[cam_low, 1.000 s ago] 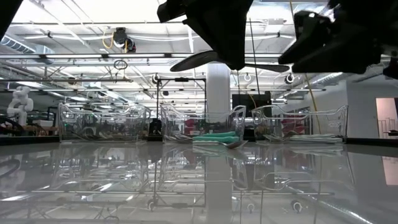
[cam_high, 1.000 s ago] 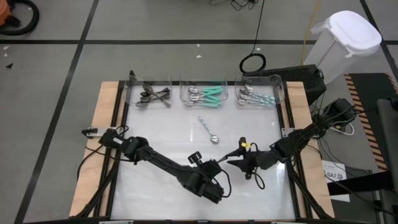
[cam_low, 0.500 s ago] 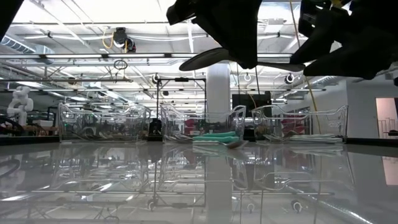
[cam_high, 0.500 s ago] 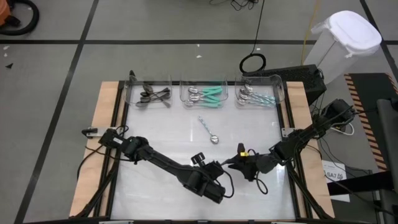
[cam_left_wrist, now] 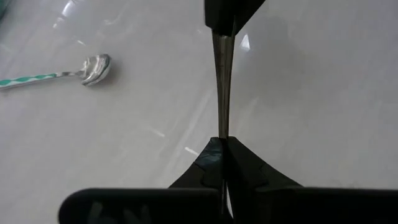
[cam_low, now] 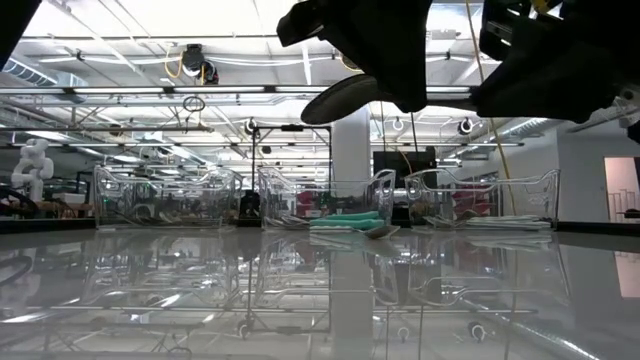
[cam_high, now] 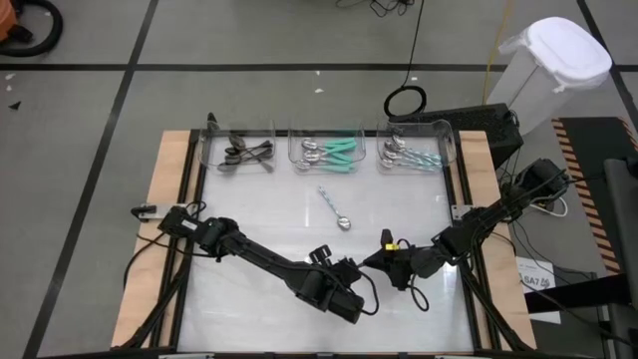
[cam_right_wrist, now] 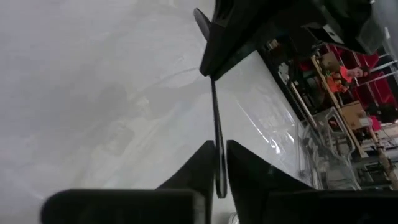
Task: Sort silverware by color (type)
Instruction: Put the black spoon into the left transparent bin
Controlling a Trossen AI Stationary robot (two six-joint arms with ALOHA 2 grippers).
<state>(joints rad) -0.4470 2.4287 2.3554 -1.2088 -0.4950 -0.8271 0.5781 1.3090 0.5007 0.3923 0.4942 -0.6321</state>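
Left jaws pinch one dark spoon [cam_left_wrist: 221, 87], right jaws are closing on it; low view shows its bowl.

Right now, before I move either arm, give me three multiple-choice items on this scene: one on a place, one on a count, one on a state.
1. Where does the loose spoon lie?
A in a bin
B on the table, in front of the middle bin
C off the table

2. How many clear bins stand along the far edge?
A two
B four
C three

3. The left gripper is:
A shut on a dark utensil
B open
C out of view

Answers:
1 B, it lies alone on the white top.
2 C, three stand side by side.
3 A, the left wrist view shows it pinching the thin dark shaft.
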